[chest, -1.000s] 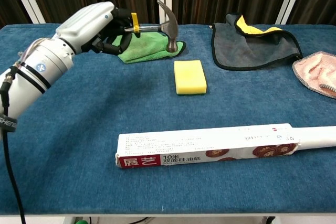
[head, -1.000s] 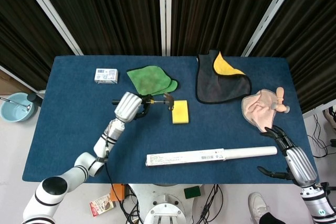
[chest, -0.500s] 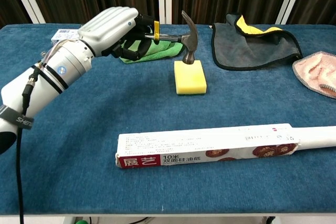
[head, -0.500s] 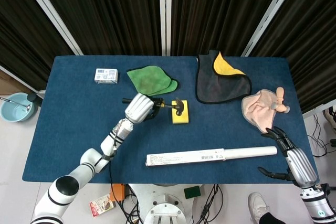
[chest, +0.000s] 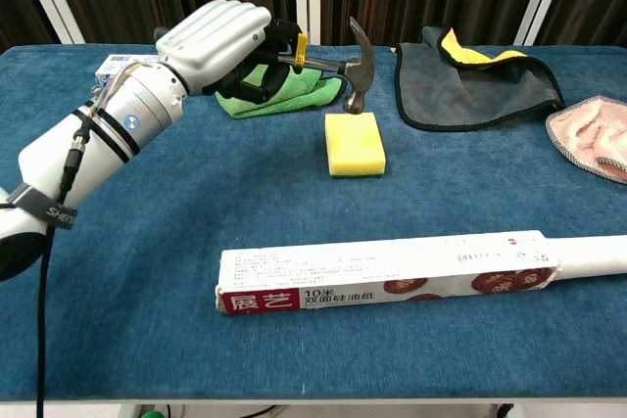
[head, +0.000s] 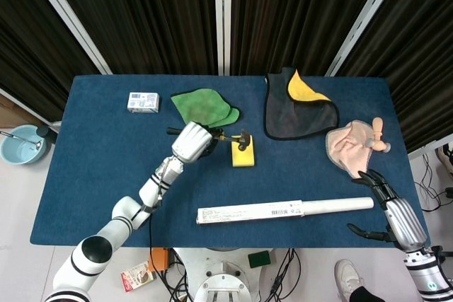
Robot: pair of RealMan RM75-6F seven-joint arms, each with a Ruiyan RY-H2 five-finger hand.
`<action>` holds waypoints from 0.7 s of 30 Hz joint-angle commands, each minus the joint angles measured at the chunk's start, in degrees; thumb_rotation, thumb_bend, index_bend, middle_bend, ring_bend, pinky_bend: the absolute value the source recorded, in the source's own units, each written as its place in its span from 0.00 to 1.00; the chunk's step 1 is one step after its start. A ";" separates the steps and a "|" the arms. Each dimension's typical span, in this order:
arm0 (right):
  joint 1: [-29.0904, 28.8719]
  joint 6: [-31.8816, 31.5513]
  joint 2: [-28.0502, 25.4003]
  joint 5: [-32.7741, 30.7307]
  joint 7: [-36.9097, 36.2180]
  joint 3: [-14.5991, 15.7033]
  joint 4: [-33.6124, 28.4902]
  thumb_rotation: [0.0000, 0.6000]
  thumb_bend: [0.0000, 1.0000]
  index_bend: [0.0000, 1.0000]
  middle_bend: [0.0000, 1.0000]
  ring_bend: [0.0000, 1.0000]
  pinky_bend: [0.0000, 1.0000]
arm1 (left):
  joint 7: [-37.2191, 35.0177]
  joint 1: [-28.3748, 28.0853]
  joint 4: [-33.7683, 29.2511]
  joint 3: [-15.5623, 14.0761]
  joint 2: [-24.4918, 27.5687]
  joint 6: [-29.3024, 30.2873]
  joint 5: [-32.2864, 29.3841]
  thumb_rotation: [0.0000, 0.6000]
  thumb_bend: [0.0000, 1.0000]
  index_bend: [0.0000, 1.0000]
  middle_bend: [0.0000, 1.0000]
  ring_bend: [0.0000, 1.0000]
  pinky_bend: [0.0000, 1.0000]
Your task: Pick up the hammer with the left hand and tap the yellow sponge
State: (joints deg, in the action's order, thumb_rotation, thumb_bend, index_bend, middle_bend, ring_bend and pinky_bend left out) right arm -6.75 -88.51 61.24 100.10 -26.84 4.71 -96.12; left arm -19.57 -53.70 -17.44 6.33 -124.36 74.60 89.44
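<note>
**Hammer head over the back edge of the sponge**

So the left hand (chest: 220, 41) was wrapped around the handle of the hammer (chest: 345, 70), fingers curled tight on the grip, with the shaft running out level to its right. The hammer head pointed down, its face at the far edge of the yellow sponge (chest: 354, 142); from where I stood I could not tell whether it touched the sponge or hung just above it. From the head view the same hand (head: 192, 141) sat just left of the sponge (head: 243, 154), the hammer (head: 239, 139) bridging the short gap between them.

Right behind the hand lay a green cloth (chest: 284, 95), partly hidden by the fingers. Further behind and to the hand's left was a small white box (head: 143, 101). In front of the hand, nearer the robot, a long white box (chest: 392, 269) stretched across the blue table (chest: 176, 242), well apart from the sponge. Off to the hand's right, past the sponge, a dark cloth with a yellow lining (chest: 475, 75) lay crumpled, and beyond that a pink cloth (head: 354, 145).

The right hand (head: 388, 211) was far over at the near right corner, fingers spread apart and holding nothing, just beside the end of the long box.
</note>
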 commanded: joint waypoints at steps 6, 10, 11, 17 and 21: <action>-0.31 0.90 -0.10 -0.32 0.83 -0.17 -0.64 1.00 0.12 0.09 0.20 0.03 0.18 | 3.30 0.16 3.81 -2.64 -3.23 -5.18 0.93 1.00 0.73 0.88 0.91 0.86 1.00; -0.30 0.84 -0.46 -0.18 1.03 -0.20 -1.00 1.00 0.11 0.09 0.21 0.03 0.18 | 5.36 0.11 5.27 -4.04 -3.49 -5.58 1.91 1.00 0.73 0.89 0.91 0.86 1.00; -0.19 0.58 -0.59 -0.08 1.08 -0.21 -1.07 1.00 0.11 0.09 0.20 0.03 0.18 | 4.14 0.12 4.71 -3.05 -3.37 -4.36 1.03 1.00 0.74 0.89 0.91 0.86 1.00; 0.29 -0.35 -0.46 -0.08 0.28 -0.33 -0.65 1.00 0.12 0.09 0.20 0.03 0.18 | -2.77 -0.60 1.13 2.70 -1.92 1.39 -3.63 1.00 0.75 0.89 0.91 0.86 1.00; 0.29 -0.27 -0.11 0.05 0.01 -0.28 -0.23 1.00 0.11 0.09 0.20 0.03 0.18 | -5.19 -0.59 -0.85 4.67 -1.72 1.69 -5.49 1.00 0.75 0.89 0.91 0.86 1.00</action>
State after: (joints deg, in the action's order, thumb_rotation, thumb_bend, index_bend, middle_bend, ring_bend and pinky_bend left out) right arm -6.46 -88.79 61.12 100.14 -26.82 4.42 -96.37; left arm -24.12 -54.20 -17.68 10.37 -126.29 76.03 84.56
